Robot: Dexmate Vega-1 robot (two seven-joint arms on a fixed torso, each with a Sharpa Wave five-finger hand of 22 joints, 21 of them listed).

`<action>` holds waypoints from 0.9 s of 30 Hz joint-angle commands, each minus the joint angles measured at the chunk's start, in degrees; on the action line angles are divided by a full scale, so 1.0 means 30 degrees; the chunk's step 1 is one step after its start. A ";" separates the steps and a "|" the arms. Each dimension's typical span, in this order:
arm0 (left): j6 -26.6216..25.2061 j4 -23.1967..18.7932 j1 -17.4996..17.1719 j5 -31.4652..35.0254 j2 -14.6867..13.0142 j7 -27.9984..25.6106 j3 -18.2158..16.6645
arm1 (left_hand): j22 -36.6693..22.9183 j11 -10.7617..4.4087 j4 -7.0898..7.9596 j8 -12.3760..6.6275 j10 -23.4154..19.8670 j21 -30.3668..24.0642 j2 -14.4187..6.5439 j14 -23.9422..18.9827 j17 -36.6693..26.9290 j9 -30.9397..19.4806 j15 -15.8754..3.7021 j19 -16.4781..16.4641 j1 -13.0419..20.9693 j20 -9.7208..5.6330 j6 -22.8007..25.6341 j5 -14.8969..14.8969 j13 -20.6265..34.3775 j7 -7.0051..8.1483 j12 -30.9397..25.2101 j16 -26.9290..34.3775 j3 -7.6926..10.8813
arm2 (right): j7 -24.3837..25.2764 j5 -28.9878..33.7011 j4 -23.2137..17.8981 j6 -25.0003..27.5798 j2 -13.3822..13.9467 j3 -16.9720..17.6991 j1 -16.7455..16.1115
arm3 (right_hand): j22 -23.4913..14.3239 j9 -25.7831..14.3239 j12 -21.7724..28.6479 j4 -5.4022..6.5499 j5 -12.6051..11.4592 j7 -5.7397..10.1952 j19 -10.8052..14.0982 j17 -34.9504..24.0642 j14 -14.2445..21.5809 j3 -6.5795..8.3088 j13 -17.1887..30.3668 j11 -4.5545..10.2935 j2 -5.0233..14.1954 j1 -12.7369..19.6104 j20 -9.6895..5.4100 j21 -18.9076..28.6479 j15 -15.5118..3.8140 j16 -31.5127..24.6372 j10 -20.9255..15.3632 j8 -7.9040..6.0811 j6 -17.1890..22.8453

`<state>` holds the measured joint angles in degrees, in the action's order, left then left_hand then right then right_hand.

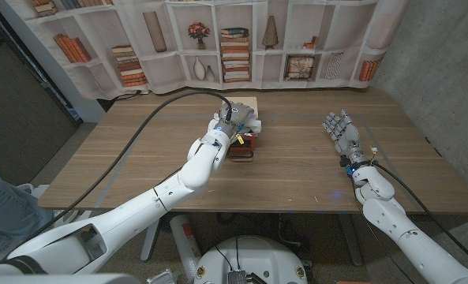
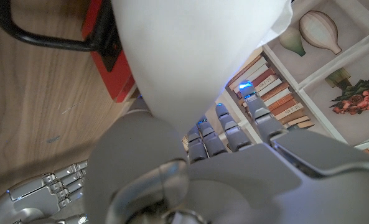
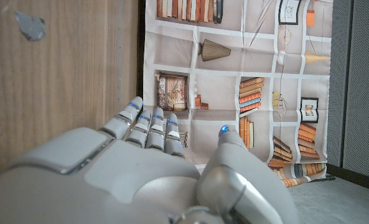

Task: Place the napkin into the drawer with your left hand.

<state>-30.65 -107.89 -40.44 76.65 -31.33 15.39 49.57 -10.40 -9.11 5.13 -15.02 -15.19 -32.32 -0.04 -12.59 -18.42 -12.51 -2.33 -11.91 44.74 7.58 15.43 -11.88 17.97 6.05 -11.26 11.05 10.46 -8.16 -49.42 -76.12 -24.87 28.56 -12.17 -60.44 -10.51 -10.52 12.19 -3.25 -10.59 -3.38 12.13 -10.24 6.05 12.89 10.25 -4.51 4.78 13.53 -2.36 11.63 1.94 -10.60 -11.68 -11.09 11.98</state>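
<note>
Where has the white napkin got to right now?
The white paper napkin is held in the robot's left hand, just above the small red drawer near the middle of the wooden table.

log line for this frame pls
left hand: holds white napkin over red drawer | right hand: open, idle above table | napkin not yet in drawer
</note>
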 commanded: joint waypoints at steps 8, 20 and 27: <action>-0.0539 -0.0148 0.0339 -0.1028 0.0303 0.0788 -0.0180 | -0.0050 0.0336 0.1100 0.0266 0.0134 0.0400 0.0302 0.0249 0.0252 0.0037 -0.0612 0.0121 -0.2173 0.0395 0.0080 -0.0329 -0.0180 -0.0345 -0.0178 0.0137 -0.1013 | -0.0091 -0.0086 0.0164 0.0010 -0.0033 0.0049 0.0041 | -0.0044 -0.0089 -0.0038 -0.0056 -0.0055 0.0023 0.0153 -0.0097 0.0177 0.0042 0.0081 -0.0091 0.0118 0.0045 -0.0220 0.0054 -0.0081 -0.0029 -0.0166 -0.0052 0.0241; -0.0825 -0.0344 0.0401 -0.1706 0.0333 0.0919 -0.0232 | -0.0066 0.0764 0.1589 0.0525 0.0430 0.0748 0.1015 0.0525 0.0539 0.0087 -0.0288 0.0212 -0.4257 0.0678 -0.0109 -0.0625 -0.0400 -0.0640 -0.0169 0.0136 -0.2249 | -0.0133 -0.0091 0.0168 -0.0073 -0.0040 0.0075 -0.0044 | -0.0045 -0.0090 -0.0050 -0.0067 -0.0048 0.0033 0.0144 -0.0095 0.0183 0.0044 0.0081 -0.0088 0.0129 0.0057 -0.0200 0.0047 -0.0081 -0.0026 -0.0153 -0.0040 0.0227; -0.1147 -0.0600 0.0298 -0.2295 0.0322 0.0765 -0.0425 | -0.0102 0.0923 0.1726 0.0664 0.0505 0.0947 0.1296 0.0637 0.0693 0.0112 -0.0070 0.0306 -0.5530 0.0980 -0.0249 -0.0812 -0.0520 -0.0763 -0.0199 0.0153 -0.2947 | -0.0085 -0.0032 0.0061 -0.0043 0.0008 0.0056 -0.0061 | -0.0046 -0.0090 -0.0050 -0.0079 -0.0043 0.0045 0.0131 -0.0092 0.0179 0.0048 0.0082 -0.0081 0.0134 0.0072 -0.0181 0.0041 -0.0065 -0.0020 -0.0161 -0.0038 0.0229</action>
<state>-32.94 -108.76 -39.38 71.85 -30.42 17.94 48.89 -10.55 -6.96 10.12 -13.29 -13.47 -29.65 3.78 -11.06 -16.34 -12.08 -2.06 -10.88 29.12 9.80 14.84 -13.80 16.47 4.19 -11.26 11.05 2.37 -8.41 -49.62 -75.72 -24.90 28.49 -11.99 -60.49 -10.51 -10.52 12.19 -3.25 -10.59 -3.07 12.13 -10.24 6.05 12.89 10.25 -4.83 4.77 13.53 -2.35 11.62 1.94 -10.60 -11.98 -11.09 12.29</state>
